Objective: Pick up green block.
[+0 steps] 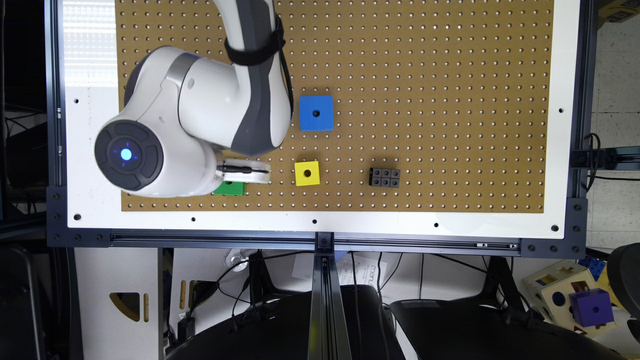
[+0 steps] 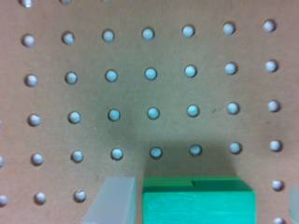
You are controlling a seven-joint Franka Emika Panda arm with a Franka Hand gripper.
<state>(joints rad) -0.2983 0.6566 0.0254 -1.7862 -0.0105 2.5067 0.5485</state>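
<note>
Exterior view, seen from above: you see the white Franka arm [image 1: 200, 115] reaching over the brown perforated pegboard [image 1: 425, 75], which lies on a white-bordered table [image 1: 565, 125] in a dark metal frame. The white gripper [image 1: 243, 172] sits near the board's lower edge in the exterior view, towards that view's left. The bright green square block [image 1: 231, 188] lies directly under it, mostly covered by the arm, so that you see just a strip of one edge. To the exterior view's right of the gripper, a small yellow cube with a round dark hole in its top [image 1: 307, 173] stands apart from it; further right lies a flat black block with six recesses [image 1: 384, 177]. A larger blue cube, also with a dark hole [image 1: 316, 113], stands above the yellow one, close to the arm's forearm.

Wrist view: you look down on the pegboard with its rows of pale holes. The green block [image 2: 198, 200] lies between the fingers [image 2: 114, 200], one translucent white finger just beside one face, a narrow gap showing. A sliver of the other finger shows at the far edge, clear of the block. The jaws stand apart, straddling the block and not closed on it. The block rests on the board.
</note>
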